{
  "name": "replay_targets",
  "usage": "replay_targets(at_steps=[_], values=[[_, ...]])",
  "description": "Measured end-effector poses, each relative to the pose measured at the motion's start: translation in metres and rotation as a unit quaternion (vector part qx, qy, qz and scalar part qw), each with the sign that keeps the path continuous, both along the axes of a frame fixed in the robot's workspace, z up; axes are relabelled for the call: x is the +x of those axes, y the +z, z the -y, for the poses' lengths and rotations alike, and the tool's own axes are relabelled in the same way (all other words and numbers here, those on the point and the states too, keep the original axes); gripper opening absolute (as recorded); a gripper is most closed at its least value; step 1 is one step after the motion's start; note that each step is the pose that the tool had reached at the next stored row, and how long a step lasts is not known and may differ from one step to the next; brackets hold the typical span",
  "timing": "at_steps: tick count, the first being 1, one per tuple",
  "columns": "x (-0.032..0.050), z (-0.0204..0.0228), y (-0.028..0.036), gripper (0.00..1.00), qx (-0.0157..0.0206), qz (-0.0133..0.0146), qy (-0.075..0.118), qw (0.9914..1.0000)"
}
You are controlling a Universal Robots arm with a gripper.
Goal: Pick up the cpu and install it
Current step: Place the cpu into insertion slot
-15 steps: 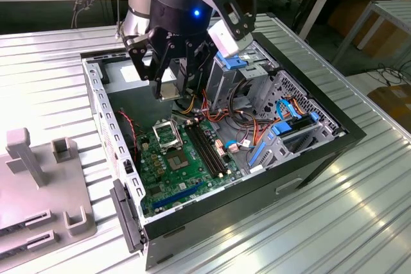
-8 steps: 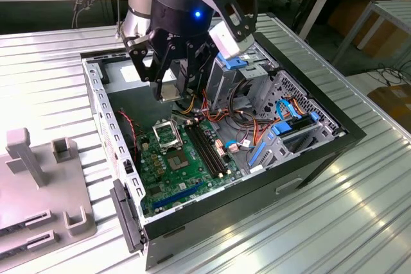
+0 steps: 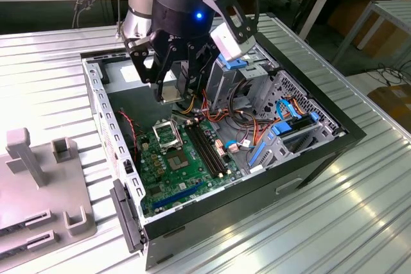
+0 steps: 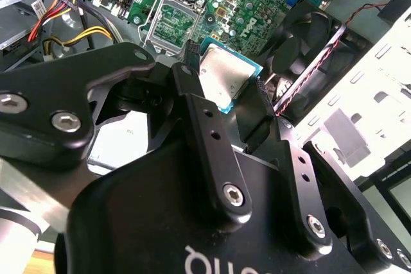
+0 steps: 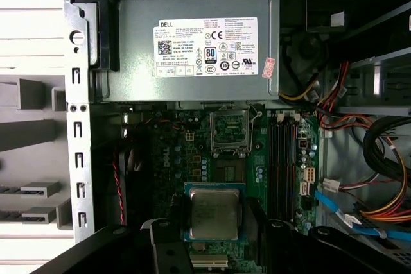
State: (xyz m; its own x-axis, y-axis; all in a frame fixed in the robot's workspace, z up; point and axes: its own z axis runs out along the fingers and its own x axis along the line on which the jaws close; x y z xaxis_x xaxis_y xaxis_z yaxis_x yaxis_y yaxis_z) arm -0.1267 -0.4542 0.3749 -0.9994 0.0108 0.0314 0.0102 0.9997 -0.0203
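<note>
My gripper [image 3: 172,96] hangs over the open computer case [image 3: 321,152], shut on the cpu [image 3: 169,92], a small silvery square held flat between the black fingers [image 4: 192,104]. In both wrist views the cpu [image 4: 220,80] [image 5: 214,213] shows its pale metal face and green edge. The black socket with its metal frame [image 3: 168,135] [image 5: 230,130] [image 4: 173,20] sits on the green motherboard [image 3: 167,171] below, a little ahead of the cpu. The cpu is well above the board and touches nothing else.
A grey power supply [image 5: 199,46] fills the case's far end. Memory slots [image 3: 209,152] run beside the socket, and coloured cables [image 3: 247,126] and a drive cage [image 3: 237,78] crowd the exterior view's right. A grey fixture [image 3: 38,184] stands on the ribbed table at the left.
</note>
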Motion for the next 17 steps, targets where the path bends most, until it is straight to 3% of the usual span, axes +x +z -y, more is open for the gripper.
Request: replay_targets(at_steps=[10,17], values=[[0.0,0.0007,0.0,0.47,0.0,0.0,0.0,1.0],[0.0,0.0045,-0.0001,0.47,0.0,0.0,0.0,1.0]])
